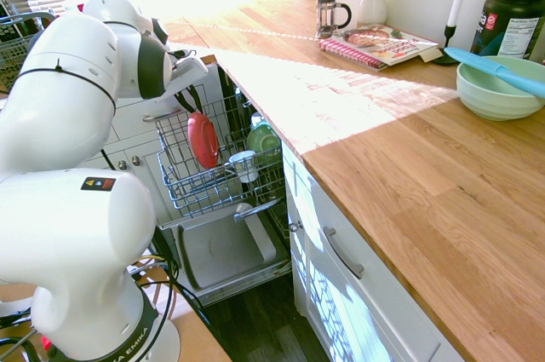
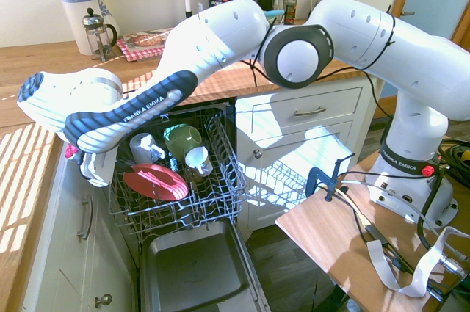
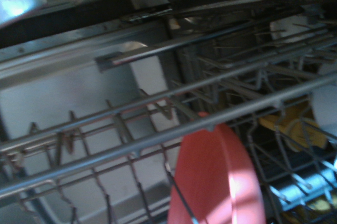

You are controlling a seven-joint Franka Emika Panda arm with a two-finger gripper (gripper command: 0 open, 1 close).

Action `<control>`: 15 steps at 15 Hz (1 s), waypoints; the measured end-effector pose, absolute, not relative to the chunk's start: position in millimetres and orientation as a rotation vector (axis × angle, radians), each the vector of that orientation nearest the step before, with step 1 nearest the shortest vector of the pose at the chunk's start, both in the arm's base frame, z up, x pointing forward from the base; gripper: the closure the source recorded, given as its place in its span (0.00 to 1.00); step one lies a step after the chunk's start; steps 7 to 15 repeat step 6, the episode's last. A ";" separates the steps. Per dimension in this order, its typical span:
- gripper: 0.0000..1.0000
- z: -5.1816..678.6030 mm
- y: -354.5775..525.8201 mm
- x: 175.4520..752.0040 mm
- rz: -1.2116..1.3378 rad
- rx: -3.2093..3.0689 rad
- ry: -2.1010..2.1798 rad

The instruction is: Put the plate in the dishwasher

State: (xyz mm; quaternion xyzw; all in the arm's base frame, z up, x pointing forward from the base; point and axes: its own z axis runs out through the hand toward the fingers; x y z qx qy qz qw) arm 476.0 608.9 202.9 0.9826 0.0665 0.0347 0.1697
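- The red plastic plate (image 1: 203,142) stands steeply on edge in the upper wire rack (image 2: 220,172) of the dishwasher (image 2: 194,268), near the rack's outer side.
- The end effector (image 1: 194,112) is just at the plate's upper edge, its two fingers a little way apart; I see no firm grip, though I can't tell whether either one touches the rim.
- I'd judge this to be the letting-go step, with the placing nearly finished.
- Before backing off, make sure the lower rim is seated between the tines; the wrist view shows the plate close by the rack rails, but its bottom edge is out of that picture.
- Open only as far as the thin rim needs, evenly on both sides, so neither finger pushes the plate over.
- Then lift straight up along the plate's face; a sideways pull could drag the rim or hook a wire.
- Keep clear of the green bowl (image 2: 182,141) and the light-coloured cup (image 2: 198,160) beside it.
- Watch the counter (image 2: 44,172) edge too, as the wrist hangs close by it.
- If the plate tips, a gentle nudge upright should do.
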 end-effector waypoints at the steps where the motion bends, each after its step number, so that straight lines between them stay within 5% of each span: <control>1: 0.00 217.9 608.3 481.2 0.054 2.847 0.190; 6: 0.00 348.1 566.6 538.3 -0.134 3.156 0.112; 15: 0.00 348.1 566.6 538.3 -0.134 3.156 0.112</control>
